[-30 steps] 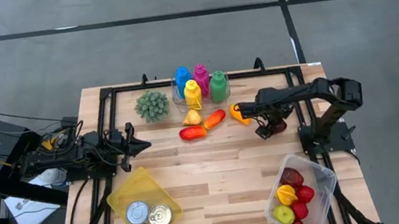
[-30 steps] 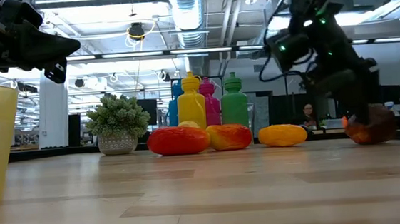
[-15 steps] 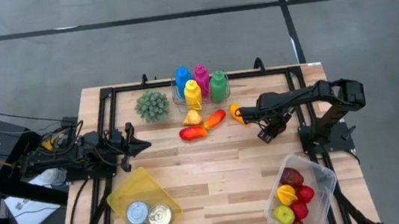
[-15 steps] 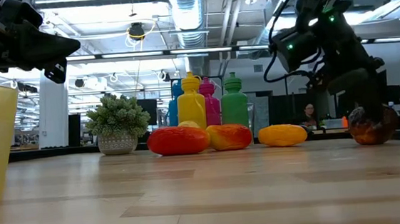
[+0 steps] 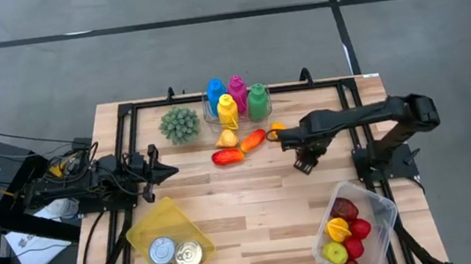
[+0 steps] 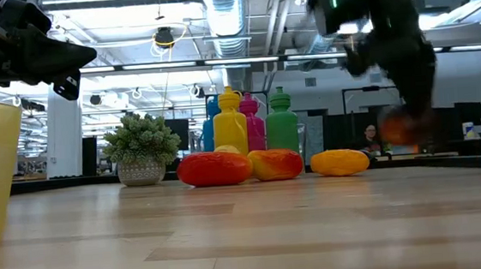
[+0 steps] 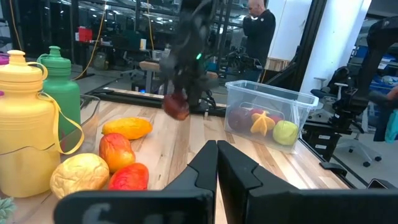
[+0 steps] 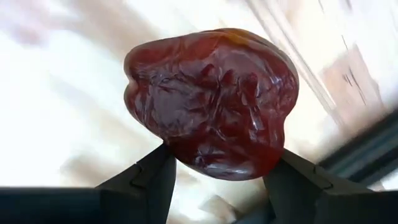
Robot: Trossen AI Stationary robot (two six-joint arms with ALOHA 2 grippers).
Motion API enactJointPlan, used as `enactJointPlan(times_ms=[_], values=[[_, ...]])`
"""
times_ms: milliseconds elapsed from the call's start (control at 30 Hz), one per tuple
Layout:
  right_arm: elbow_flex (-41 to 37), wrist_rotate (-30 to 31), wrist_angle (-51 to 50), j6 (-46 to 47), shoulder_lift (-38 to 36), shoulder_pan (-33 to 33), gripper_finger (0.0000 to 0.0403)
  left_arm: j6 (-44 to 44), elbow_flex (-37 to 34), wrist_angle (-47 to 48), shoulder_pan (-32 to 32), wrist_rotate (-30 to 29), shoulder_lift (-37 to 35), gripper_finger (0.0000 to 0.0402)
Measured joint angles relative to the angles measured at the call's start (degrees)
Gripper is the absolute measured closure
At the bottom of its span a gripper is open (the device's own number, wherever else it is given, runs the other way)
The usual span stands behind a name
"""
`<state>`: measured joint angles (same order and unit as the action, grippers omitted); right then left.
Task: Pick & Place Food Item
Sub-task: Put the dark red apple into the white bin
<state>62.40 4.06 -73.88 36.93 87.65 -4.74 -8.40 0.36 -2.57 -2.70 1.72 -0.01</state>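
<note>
From here I see the right gripper [image 8: 214, 177] clamped on the dark red fruit [image 8: 211, 102], one finger on each flank; a second ago that fruit sat on the wood under the gripper near the table's right rail, and now it hangs clear of the tabletop [image 5: 252, 201] in the low view, carried inward toward the middle of the table; in the high view the gripper sits just right of the orange mango [image 5: 276, 131], closer to the row of produce than it was; the left gripper [image 7: 217, 163] has not moved, parked at the left side above the yellow bin [image 5: 169, 237] with its fingers pressed together and nothing between them; the clear container [image 5: 354, 223] of fruit stands at the front right corner, well apart from the held fruit; a broad stretch of bare wood lies between the gripper and that container; the bottles [image 5: 237, 99] and the plant [image 5: 179, 124] crowd the far edge.
</note>
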Motion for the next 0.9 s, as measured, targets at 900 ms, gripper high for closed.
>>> enactJointPlan(times_ms=[900], values=[[19.6,-7.8,5.7,44.6,-16.9,41.5,0.0193,0.0,0.0,0.0,0.0,0.0,0.0,0.0401]])
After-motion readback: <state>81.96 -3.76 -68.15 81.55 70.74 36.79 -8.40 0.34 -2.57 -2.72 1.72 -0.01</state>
